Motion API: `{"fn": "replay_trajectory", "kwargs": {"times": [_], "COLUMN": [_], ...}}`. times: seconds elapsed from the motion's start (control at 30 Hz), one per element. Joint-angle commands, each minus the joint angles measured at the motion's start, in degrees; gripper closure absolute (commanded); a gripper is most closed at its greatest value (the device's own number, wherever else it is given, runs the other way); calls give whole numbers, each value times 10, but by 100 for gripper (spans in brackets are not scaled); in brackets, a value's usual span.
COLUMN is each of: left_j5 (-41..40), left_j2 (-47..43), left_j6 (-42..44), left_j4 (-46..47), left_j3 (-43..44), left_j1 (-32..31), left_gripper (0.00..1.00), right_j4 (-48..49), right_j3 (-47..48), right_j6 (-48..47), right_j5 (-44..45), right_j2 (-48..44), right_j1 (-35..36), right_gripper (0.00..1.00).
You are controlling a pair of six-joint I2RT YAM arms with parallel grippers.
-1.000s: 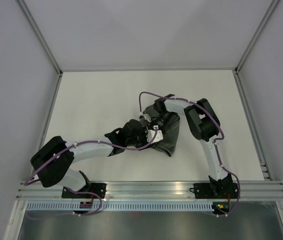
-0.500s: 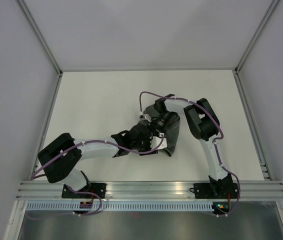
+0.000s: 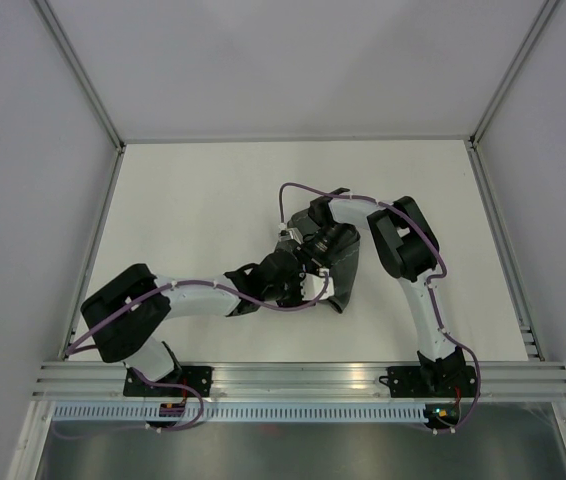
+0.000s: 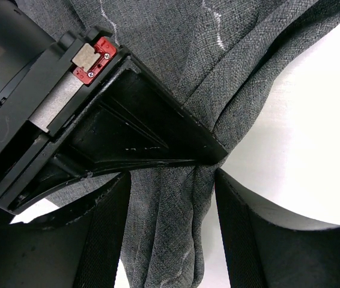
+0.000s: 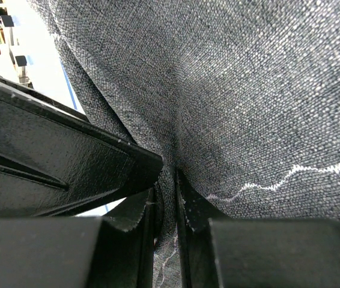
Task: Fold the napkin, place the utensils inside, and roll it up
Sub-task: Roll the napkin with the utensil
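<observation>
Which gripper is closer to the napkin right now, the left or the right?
Right. The right gripper is pinched shut on a fold of the napkin. The left gripper sits beside it, jaws open astride the bunched cloth without gripping.

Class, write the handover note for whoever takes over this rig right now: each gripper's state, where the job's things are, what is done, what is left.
Left gripper: open, fingers astride a bunched strip of the napkin.
Right gripper: shut on the napkin, pinching a fold right beside the left gripper.
Napkin: crumpled in the middle of the table, under both grippers. Fork: not in view.
Done: no tidy fold visible.
Left: fold flat, place fork, roll.
</observation>
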Motion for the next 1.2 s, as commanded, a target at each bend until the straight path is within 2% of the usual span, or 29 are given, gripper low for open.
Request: {"fn": "replay_trajectory", "kwargs": {"times": [0.0,0.53,0.7,0.8,0.83,0.87,0.97,1.07,1.1,1.17], "left_j5": [-12,-4,-20,-20,-19,-18,-14,-9,-7,-4], "left_j2": [6,39,46,53,55,57,59,64,69,76], "left_j6": [35,29,36,38,39,38,39,31,22,13], "left_j4": [30,14,30,22,19,15,9,-24,-51,-75], "left_j3": [-4,11,10,17,19,20,24,44,52,75], "left_j1": [-5,-14,-15,-16,-16,-17,-19,-19,-19,-19], "left_gripper": [37,37,42,58,70,74,82,90,95,98], "right_j4": [49,47,45,45,45,45,45,47,53,60], "right_j3": [-3,-1,-2,-1,-1,-1,1,5,5,5], "right_j6": [-39,-39,-41,-40,-40,-39,-39,-35,-30,-23], "right_j5": [97,97,95,95,95,96,96,99,102,104], "right_j2": [37,40,39,39,39,39,37,31,27,15], "right_j1": [-3,-6,-6,-7,-7,-7,-8,-9,-9,-10], "right_gripper": [99,100,99,99,99,99,99,94,88,80]}}
